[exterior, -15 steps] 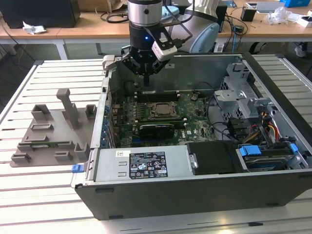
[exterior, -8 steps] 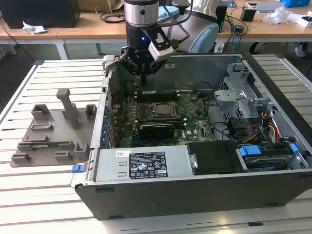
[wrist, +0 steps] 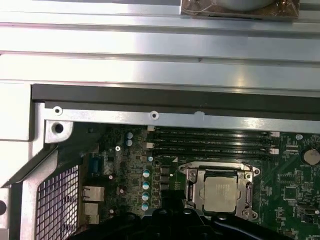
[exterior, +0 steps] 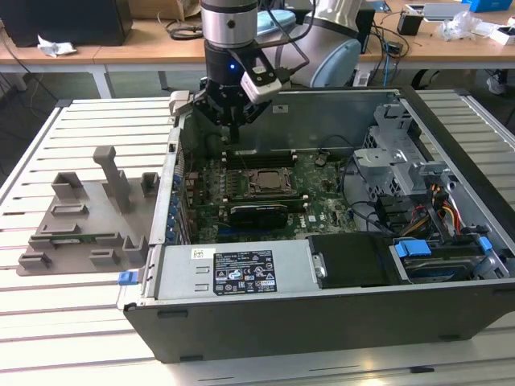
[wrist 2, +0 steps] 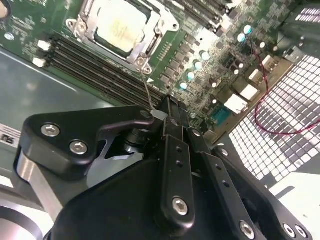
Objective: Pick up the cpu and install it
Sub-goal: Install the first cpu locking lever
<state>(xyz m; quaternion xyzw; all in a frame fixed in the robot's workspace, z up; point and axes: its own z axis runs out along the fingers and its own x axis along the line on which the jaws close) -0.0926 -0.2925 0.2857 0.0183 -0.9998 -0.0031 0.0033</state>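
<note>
The cpu [wrist: 220, 193] is a silvery square chip lying in the motherboard socket, with the metal socket frame [wrist: 192, 189] around it; it also shows in the second wrist view [wrist 2: 120, 31] and the exterior view [exterior: 266, 182]. My gripper [exterior: 233, 138] hangs inside the open computer case, above the board and just off the socket's corner toward the exterior view's left. Its black fingers [wrist 2: 170, 131] are shut together with nothing between them. A thin socket lever [wrist 2: 148, 90] rises from the socket corner, and its pale end touches the outer side of one fingertip.
The open computer case [exterior: 241, 322] lies on a slatted metal table, with memory slots [wrist: 212, 142] beside the socket and drive cages and cables at the exterior view's right. A grey plastic tray [exterior: 84, 217] with upright blocks sits at the exterior view's left. Desks stand behind.
</note>
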